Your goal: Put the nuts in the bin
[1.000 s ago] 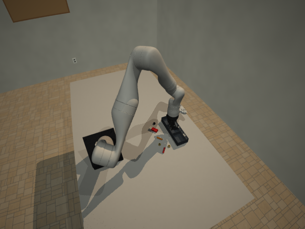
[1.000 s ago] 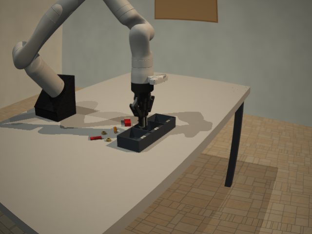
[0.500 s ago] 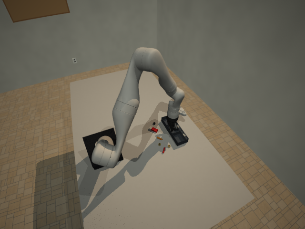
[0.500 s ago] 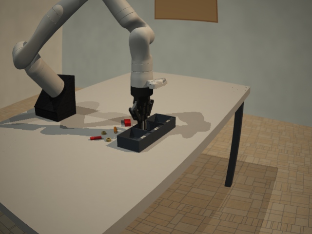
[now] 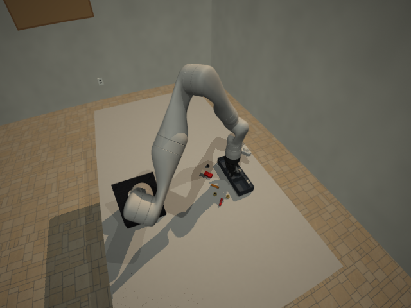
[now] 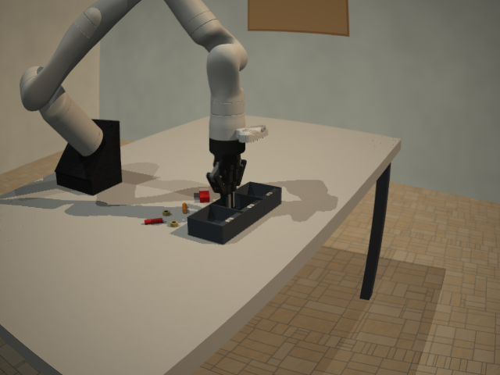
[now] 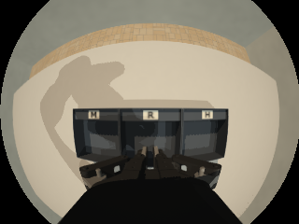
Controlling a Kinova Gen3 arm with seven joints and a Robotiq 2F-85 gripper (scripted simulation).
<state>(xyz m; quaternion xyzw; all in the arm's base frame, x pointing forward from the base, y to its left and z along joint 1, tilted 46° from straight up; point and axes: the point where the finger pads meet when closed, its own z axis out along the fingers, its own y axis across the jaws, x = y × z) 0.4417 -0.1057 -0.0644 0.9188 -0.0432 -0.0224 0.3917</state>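
- Top view: the tool (image 5: 233, 172) (image 6: 230, 200) (image 7: 149, 152) is above the bin row (image 5: 229, 180) (image 6: 254, 219) (image 7: 150, 110). Two brass nuts (image 5: 214, 194) (image 5: 227, 196) (image 6: 166, 212) (image 6: 173, 223) lie on the counter (image 5: 232, 248) (image 6: 101, 282) (image 7: 154, 84), off the H-end of the row, on its arm-base side. Black item (image 5: 207, 165) beside the row's other end: type unclear.
- Exterior view: both brass nuts outside the row; judged left to do: both transfers, unless bin H hides one. Fingers narrow, tips low at the middle bin; nothing seen held. Walls crowd the tips, so lift before travelling sideways. Orange piece (image 5: 214, 186) (image 6: 184, 208) and red stick (image 5: 220, 201) (image 6: 153, 221) near the nuts limit finger room.
- Wrist view: bin H (image 5: 245, 191) (image 6: 205, 232) (image 7: 225, 135) forms the row's right end; no nut visible inside, near part partly hidden. Dividers flank the fingers.

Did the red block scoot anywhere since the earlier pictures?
No, the red block hasn't moved any way I can see. It sits in the same spot beside the black bins.
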